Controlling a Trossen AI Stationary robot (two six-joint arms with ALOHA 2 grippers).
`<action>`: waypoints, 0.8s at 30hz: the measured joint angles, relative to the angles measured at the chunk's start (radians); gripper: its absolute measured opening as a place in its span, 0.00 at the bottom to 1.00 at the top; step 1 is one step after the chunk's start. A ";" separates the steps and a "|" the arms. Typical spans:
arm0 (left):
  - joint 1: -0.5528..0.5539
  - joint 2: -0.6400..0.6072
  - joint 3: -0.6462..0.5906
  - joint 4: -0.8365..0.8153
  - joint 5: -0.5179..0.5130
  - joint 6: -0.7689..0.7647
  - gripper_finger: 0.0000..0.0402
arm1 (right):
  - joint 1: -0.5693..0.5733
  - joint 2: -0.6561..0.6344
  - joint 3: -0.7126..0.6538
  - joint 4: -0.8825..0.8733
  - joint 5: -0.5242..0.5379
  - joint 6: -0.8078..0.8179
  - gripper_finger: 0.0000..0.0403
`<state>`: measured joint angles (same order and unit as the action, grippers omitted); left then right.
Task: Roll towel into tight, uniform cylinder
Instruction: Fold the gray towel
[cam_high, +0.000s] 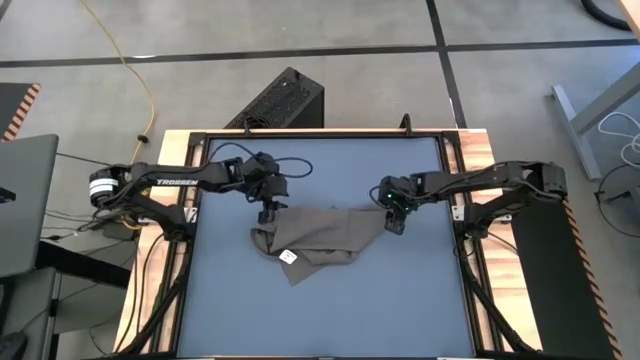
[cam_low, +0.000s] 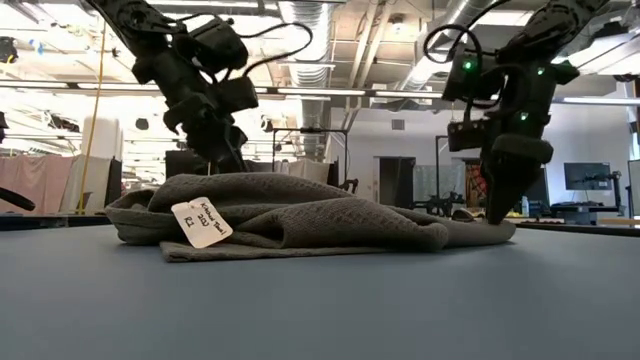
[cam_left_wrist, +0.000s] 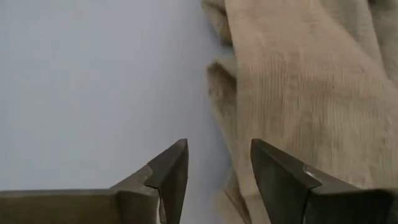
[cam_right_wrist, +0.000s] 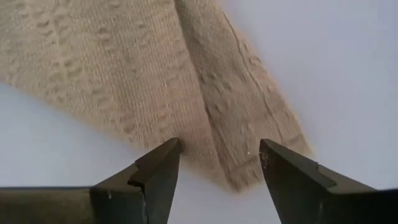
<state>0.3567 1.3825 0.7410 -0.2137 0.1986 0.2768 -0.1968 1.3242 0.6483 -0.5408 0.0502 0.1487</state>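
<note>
While both pincers (cam_high: 267, 212) (cam_high: 393, 224) stand released, the waffle-textured towel (cam_high: 320, 238) lies rumpled on the smooth tabletop (cam_high: 330, 310).

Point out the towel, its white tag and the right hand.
towel (cam_high: 325, 232), high view, middle of the cloth.
white tag (cam_low: 201, 222), low view, tag face.
right hand (cam_right_wrist: 217, 163), right wrist view, between its open fingertips.

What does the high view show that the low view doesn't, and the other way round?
Only the high view shows the towel's whole crumpled outline on the blue-grey tabletop, with the left gripper at its left end and the right gripper at its right corner. Only the low view shows the towel's heaped folds and handwriting on the white tag. Both show the towel, tag and both grippers, fingers empty.
</note>
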 joint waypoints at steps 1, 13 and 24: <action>0.000 0.017 0.000 0.010 0.009 0.000 0.41 | 0.001 0.016 0.000 0.004 0.000 0.000 0.62; 0.000 0.140 0.000 0.031 0.160 0.024 0.41 | 0.026 0.106 0.004 0.003 0.001 0.012 0.62; -0.006 0.106 0.000 -0.049 0.242 0.050 0.13 | 0.024 0.095 0.001 0.002 0.001 0.019 0.60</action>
<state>0.3507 1.4888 0.7406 -0.2631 0.4407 0.3266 -0.1726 1.4193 0.6495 -0.5392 0.0515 0.1673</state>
